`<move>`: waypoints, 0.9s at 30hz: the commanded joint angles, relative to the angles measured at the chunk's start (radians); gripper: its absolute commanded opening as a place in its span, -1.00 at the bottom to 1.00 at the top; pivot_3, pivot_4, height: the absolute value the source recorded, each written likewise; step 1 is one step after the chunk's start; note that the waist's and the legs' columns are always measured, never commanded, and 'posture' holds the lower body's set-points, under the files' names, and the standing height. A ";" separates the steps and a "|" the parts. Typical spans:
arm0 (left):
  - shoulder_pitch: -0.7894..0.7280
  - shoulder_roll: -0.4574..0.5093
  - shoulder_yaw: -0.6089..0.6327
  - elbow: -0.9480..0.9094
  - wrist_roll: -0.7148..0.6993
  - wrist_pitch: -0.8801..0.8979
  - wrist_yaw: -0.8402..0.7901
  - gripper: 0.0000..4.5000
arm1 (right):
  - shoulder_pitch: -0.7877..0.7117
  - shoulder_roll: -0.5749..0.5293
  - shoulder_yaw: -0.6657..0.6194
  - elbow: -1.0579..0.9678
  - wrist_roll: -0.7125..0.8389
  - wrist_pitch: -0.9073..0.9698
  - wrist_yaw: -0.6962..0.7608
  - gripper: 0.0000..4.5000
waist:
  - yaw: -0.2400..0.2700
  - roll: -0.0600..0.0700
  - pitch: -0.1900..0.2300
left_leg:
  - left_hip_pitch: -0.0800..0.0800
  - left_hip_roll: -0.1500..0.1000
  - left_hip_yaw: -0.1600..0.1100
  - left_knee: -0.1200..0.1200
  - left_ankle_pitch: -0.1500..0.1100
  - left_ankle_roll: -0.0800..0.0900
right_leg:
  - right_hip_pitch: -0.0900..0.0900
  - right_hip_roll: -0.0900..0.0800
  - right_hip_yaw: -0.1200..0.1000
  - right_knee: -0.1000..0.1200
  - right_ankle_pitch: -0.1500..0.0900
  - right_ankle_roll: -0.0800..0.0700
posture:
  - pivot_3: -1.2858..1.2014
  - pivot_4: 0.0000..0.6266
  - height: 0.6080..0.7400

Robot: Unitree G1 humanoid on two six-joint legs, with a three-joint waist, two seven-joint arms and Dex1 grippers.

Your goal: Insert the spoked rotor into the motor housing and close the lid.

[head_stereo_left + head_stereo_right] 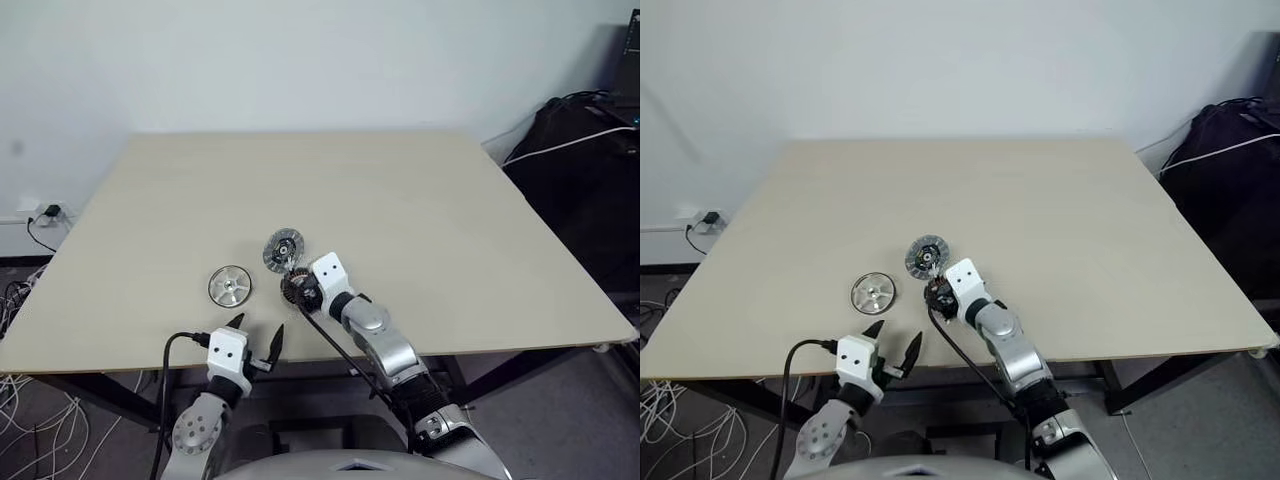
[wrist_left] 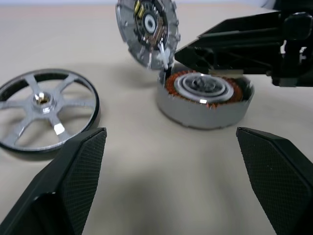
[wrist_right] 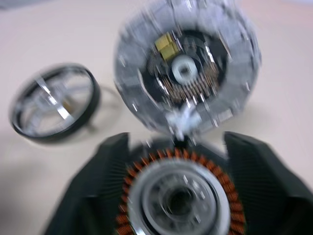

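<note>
Motor housing (image 2: 204,98) sits on the table (image 1: 420,200) between the right end effector's (image 3: 176,196) parted fingers, grip uncertain, its lid (image 2: 147,30) tilted up at 11 o'clock. Spoked rotor (image 1: 230,286) lies flat at the housing's 9 o'clock, with the released left end effector (image 1: 255,340) near its 5 o'clock.

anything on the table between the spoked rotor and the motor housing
No, bare tabletop only. In the left wrist view the spoked rotor lies flat and apart from the motor housing; the opened lid stands tilted up behind the housing, not between them.
</note>
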 commanded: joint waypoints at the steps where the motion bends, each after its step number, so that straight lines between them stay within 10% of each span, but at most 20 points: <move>1: -0.002 -0.003 -0.013 -0.093 0.005 0.033 0.010 1.00 | -0.013 0.011 -0.003 -0.047 0.008 0.006 0.001 -0.12 | 0.000 0.000 0.000 | 0.000 0.000 0.000 0.000 0.000 0.000 | 0.000 0.000 0.000 0.000 0.000 0.000 | 0.03 -1.00 1.00; 7: 0.005 0.002 -0.015 -0.149 0.005 0.082 0.017 1.00 | -0.012 0.010 -0.004 -0.043 0.001 0.015 -0.008 -0.99 | 0.000 0.000 0.000 | 0.000 0.000 0.000 0.000 0.000 0.000 | 0.000 0.000 0.000 0.000 0.000 0.000 | 0.03 -1.00 1.00; 27: -0.003 0.002 -0.012 -0.128 0.000 0.081 0.017 1.00 | -0.043 0.016 -0.004 0.054 -0.034 0.022 -0.046 -0.99 | -0.001 0.000 0.000 | 0.000 0.000 0.000 0.000 0.000 0.000 | 0.000 0.000 0.000 0.000 0.000 0.000 | 0.03 -1.00 1.00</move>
